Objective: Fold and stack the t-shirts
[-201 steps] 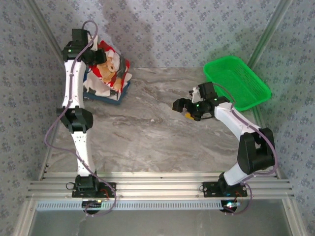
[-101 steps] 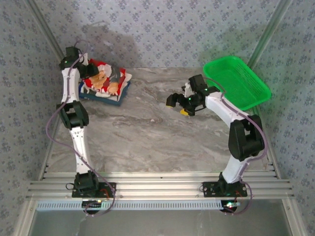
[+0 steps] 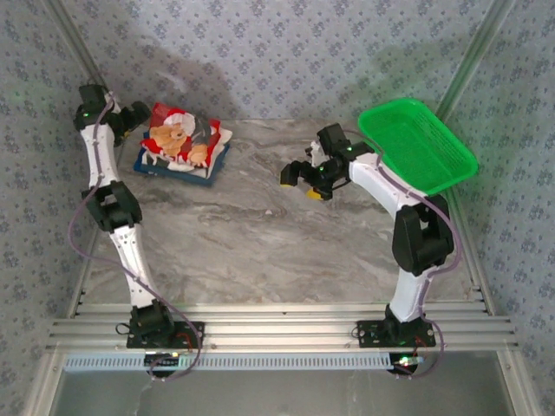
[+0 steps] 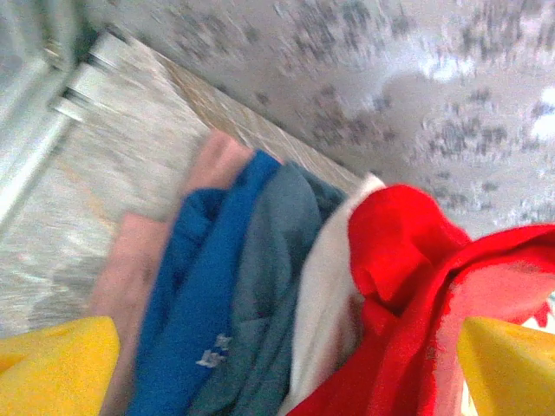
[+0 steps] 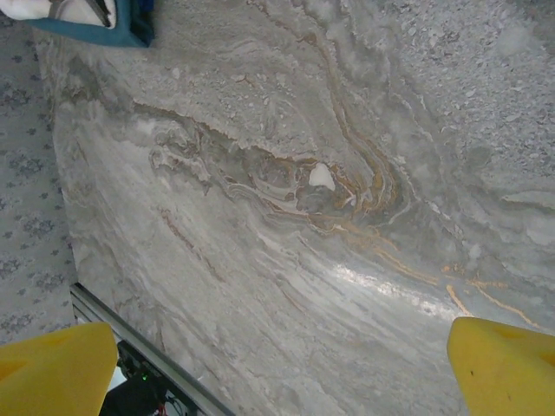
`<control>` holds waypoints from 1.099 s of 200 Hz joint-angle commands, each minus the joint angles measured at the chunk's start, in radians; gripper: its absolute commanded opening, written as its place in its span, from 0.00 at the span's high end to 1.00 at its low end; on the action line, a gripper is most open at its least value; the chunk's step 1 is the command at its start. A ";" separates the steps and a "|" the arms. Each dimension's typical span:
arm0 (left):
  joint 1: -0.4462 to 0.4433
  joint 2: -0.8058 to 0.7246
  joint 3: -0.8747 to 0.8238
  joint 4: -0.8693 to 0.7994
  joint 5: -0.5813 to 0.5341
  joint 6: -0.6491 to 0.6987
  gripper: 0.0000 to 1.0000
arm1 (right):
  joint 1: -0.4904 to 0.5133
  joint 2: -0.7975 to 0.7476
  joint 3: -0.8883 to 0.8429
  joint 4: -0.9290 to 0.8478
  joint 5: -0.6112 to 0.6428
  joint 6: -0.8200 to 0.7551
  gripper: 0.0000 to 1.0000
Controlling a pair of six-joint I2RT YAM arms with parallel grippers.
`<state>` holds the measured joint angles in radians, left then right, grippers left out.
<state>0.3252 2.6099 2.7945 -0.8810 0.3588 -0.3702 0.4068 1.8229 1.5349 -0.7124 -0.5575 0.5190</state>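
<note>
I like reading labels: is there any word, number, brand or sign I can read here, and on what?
No text here can be read.
Folded blue cloth: a small pale mark, too blurred to read.
Bright red cloth t-shirt: a cartoon bear picture; any lettering too small to tell.

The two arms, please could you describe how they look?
The left arm and right arm have white links, black joints and bases, and a thin purplish cable alongside. Green lights glow near the wrists. The left pincer and right pincer have yellow fingertips.
</note>
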 commanded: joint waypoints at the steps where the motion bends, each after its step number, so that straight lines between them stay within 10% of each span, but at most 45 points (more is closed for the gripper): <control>1: 0.017 -0.155 0.042 -0.055 -0.047 -0.023 0.01 | -0.022 -0.109 -0.051 -0.042 -0.001 -0.045 0.00; 29: 0.014 -0.330 -0.112 -0.141 -0.086 0.018 0.04 | -0.093 -0.269 -0.172 -0.032 0.025 -0.087 0.00; 82: 0.031 -1.210 -1.383 0.561 -0.123 -0.074 0.00 | -0.339 -0.579 -0.463 0.043 0.207 -0.174 0.00; 156: -0.059 -1.918 -2.313 0.802 -0.434 -0.027 0.00 | -0.513 -0.748 -0.973 0.731 0.616 -0.271 0.00; 183: -0.185 -2.000 -2.505 1.089 -0.592 0.064 0.00 | -0.546 -0.704 -1.097 0.966 0.597 -0.290 0.00; 220: -0.245 -1.744 -2.532 1.293 -0.612 0.112 0.00 | -0.527 -0.595 -1.184 1.225 0.552 -0.354 0.00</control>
<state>0.1127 0.7372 0.2840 0.1123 -0.1890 -0.3210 -0.1417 1.1824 0.4053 0.2176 -0.0139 0.2382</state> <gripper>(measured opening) 0.994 0.998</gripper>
